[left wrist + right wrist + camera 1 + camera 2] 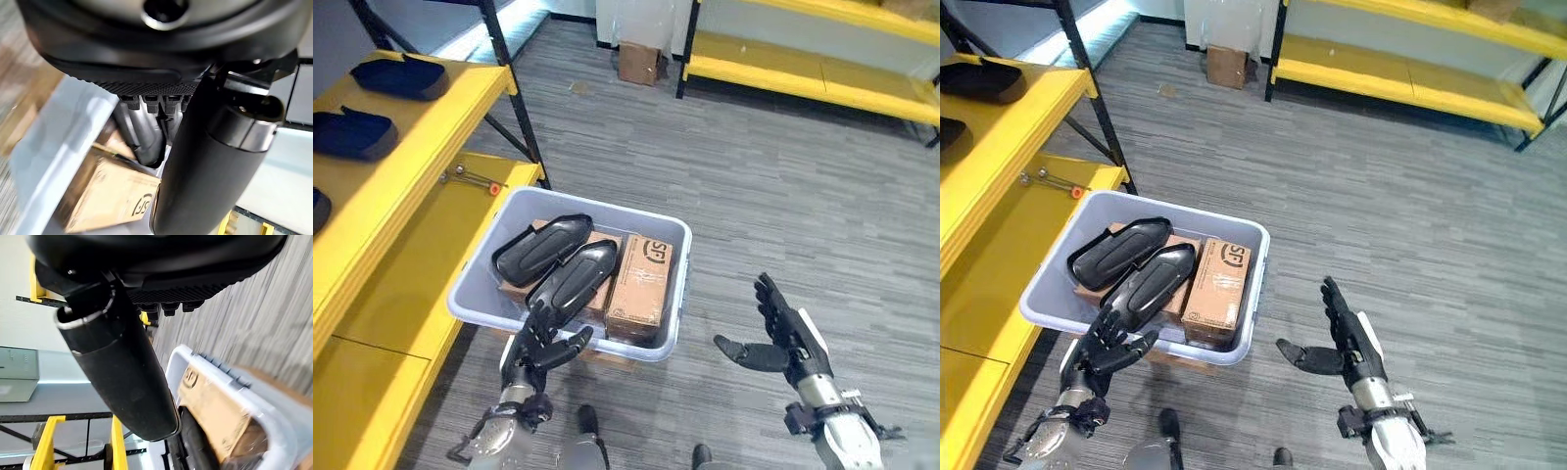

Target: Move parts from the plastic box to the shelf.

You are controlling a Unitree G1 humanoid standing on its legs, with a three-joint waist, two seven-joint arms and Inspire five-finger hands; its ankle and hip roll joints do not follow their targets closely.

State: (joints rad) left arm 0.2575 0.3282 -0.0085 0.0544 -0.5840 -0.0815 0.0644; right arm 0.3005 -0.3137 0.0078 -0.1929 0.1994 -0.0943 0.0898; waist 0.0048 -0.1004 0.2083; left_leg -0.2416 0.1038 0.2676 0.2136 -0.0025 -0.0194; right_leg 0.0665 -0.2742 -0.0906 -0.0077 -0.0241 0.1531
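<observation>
A pale grey plastic box (683, 247) stands on a cardboard carton beside the yellow shelf (421, 147). Two long black parts lie in it side by side on cardboard cartons (641, 279): the nearer part (576, 274) and the one behind it (538, 245). My left hand (543, 343) is at the box's near rim, open, with its fingers reaching over the rim to the near end of the closer part. My right hand (785, 338) hovers open above the floor to the right of the box, thumb spread toward it. The left wrist view shows the part (146, 137) just past the fingers.
Three black parts (401, 76) (352, 135) lie on the shelf's upper level. A small tool with a red tip (470, 178) rests on the lower level. A cardboard carton (639, 62) and another yellow shelf (803, 73) stand at the back. Grey floor lies to the right.
</observation>
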